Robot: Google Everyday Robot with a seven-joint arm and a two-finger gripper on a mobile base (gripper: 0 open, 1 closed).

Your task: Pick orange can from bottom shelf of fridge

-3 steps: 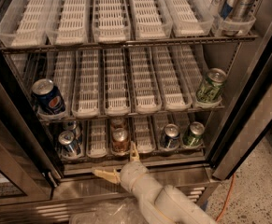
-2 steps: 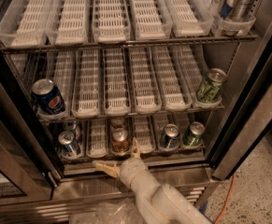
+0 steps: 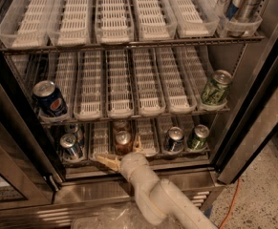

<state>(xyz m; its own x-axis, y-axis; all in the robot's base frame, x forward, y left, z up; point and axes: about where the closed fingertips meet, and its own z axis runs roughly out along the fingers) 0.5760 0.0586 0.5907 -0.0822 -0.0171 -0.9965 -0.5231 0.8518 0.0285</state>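
The orange can (image 3: 123, 141) stands at the front of a middle lane on the bottom shelf (image 3: 149, 138) of the fridge (image 3: 253, 113). A second copper-coloured can (image 3: 121, 126) sits just behind it. My gripper (image 3: 122, 152) is at the shelf's front edge, right in front of the orange can and open. One tan finger (image 3: 106, 161) points left and low, and the other finger (image 3: 137, 142) rises beside the can's right side. The white arm (image 3: 157, 194) comes in from the lower middle.
On the bottom shelf, silver-blue cans (image 3: 70, 146) stand at the left, a dark can (image 3: 175, 139) and a green can (image 3: 198, 136) at the right. The middle shelf holds a Pepsi can (image 3: 50, 99) and a green can (image 3: 216, 88). The steel sill (image 3: 100, 190) runs below.
The gripper has moved forward toward the bottom shelf. Its right finger now reaches beside the orange can. The cans have not moved.
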